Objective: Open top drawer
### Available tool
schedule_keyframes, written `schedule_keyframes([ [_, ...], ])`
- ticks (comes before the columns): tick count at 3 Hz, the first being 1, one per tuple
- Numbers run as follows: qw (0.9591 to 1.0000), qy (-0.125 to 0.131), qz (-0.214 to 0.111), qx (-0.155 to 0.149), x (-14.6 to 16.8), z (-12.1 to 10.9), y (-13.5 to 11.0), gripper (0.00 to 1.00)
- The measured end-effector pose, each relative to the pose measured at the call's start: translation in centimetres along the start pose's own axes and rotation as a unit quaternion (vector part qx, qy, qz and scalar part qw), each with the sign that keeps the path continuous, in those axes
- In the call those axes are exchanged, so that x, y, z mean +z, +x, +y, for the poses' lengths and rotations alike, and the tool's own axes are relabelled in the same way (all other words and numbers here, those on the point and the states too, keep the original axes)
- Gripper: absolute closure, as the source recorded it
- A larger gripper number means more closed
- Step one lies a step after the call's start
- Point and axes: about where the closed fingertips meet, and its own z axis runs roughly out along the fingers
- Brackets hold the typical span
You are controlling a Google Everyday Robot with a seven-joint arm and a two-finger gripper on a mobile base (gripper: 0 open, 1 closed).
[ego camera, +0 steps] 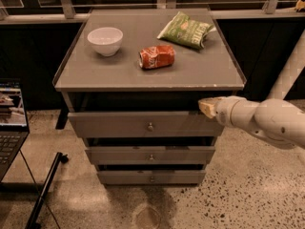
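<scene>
Flat grey wooden top drawer standing slightly out beneath the smooth worktop, small round metal knob at centre, blunt tan gripper at its upper right corner, perhaps touching, grip state impossible to tell, glossy white bowl above

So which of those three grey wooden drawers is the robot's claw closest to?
The top drawer, the widest and tallest grey wooden front; the gripper is at its upper right corner.

Your robot's arm: a thick cream-white tube of smooth, rounded segments, tapering to a tan, wedge-shaped gripper at the top drawer's upper right corner. A fixed pale post slants up behind.
</scene>
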Motion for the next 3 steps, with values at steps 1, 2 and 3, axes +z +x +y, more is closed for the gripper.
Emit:
schedule_keyframes([
  [1, 0.9998, 0.018, 0.007, 0.009, 2.3, -1.8, 0.6, 1.0],
  [2, 0.9986, 0.039, 0.028, 0.023, 4.3, -3.3, 2.1, 1.0],
  [3, 0.9985, 0.043, 0.029, 0.02, 4.3, -3.5, 2.2, 1.0],
])
